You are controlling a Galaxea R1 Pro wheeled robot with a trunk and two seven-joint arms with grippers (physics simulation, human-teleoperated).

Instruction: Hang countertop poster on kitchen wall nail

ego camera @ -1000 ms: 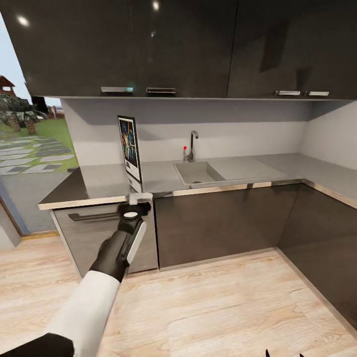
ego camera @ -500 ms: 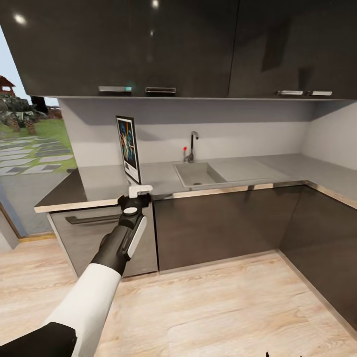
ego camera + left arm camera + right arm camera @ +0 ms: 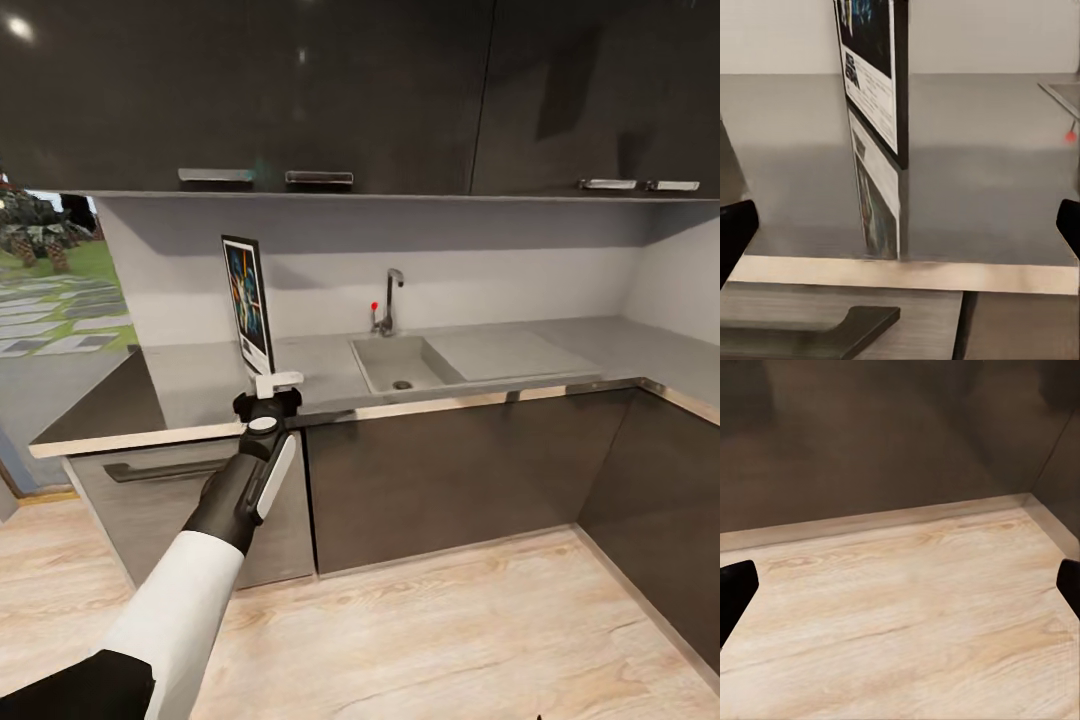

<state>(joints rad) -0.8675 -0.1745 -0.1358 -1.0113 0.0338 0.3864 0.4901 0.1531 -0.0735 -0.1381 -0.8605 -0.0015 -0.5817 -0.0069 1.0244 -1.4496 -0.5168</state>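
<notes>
Black fingertips of the left gripper (image 3: 900, 225) sit far apart at the two edges of the left wrist view, spread wide and touching nothing. Between them the poster (image 3: 874, 82) stands upright and edge-on on the grey table (image 3: 990, 187), its reflection showing in the surface below it. From the head view the poster (image 3: 247, 300) stands left of the sink (image 3: 395, 362), just beyond the left gripper (image 3: 277, 381). Over bare wooden floor (image 3: 907, 622), the right gripper (image 3: 900, 585) is likewise spread wide.
</notes>
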